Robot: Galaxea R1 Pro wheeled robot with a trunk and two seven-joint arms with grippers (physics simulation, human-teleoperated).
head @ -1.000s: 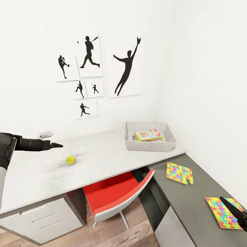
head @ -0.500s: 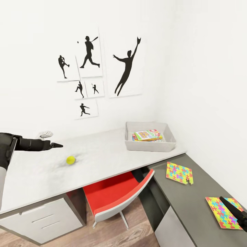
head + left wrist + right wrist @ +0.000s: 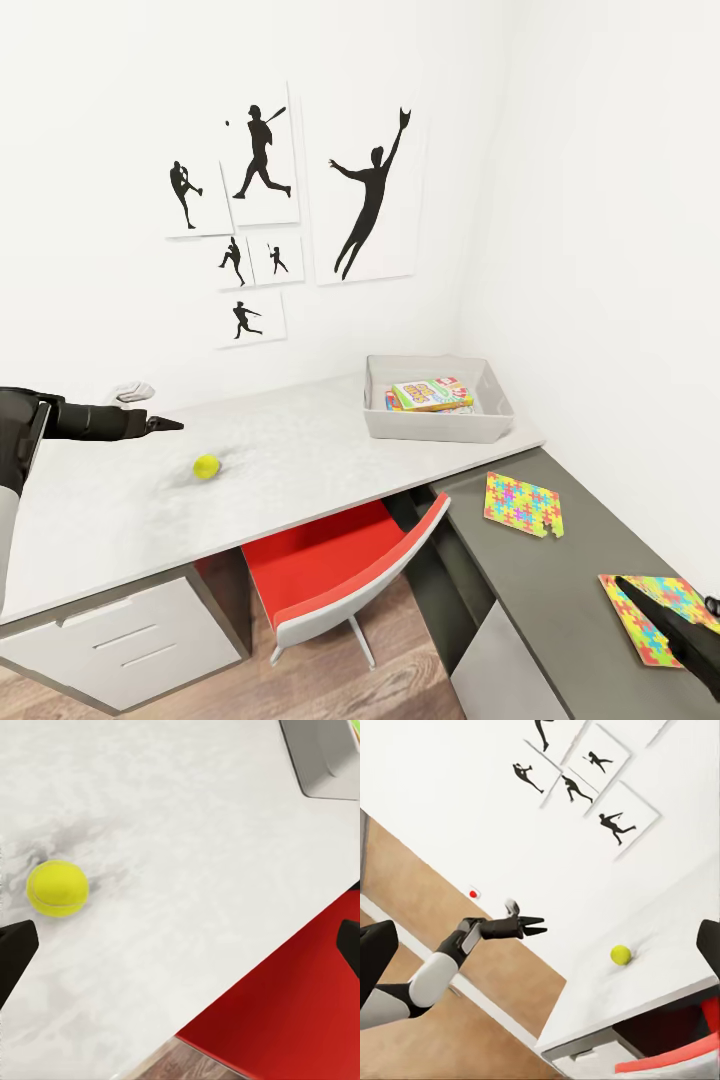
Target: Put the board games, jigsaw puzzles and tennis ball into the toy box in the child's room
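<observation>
bare table [image 3: 300, 450] around tennis ball [image 3: 207, 466], open above

Matt, faintly mottled light grey table [image 3: 300, 470]; smooth plastic toy box [image 3: 440, 425]; fuzzy-looking tennis ball [image 3: 207, 466]; glossy red chair [image 3: 330, 575]; wood-grain floor [image 3: 400, 660].

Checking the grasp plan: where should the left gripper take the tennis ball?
Across its middle, from straight above. The tennis ball is round, lies alone on the open table, so any pair of opposite sides works. The left gripper hangs open beside it.
</observation>
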